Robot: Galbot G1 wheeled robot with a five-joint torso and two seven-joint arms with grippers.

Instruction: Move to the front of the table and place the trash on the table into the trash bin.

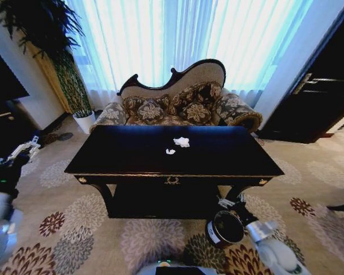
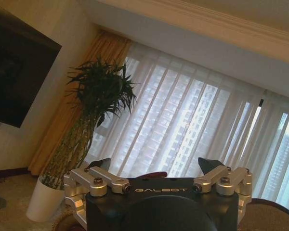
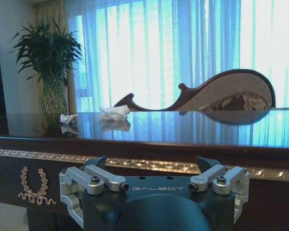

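"GALBOT" on the left pincer [image 2: 155, 168] and right pincer [image 3: 151, 166] housings.

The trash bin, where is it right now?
In the head view the trash bin stands on the carpet in front of the table, toward its right end, close beside the right gripper.

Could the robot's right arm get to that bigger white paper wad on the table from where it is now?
Probably yes: the right tool is open, low at the table's front edge. Nothing stands between it and the paper wad, though it must rise first.
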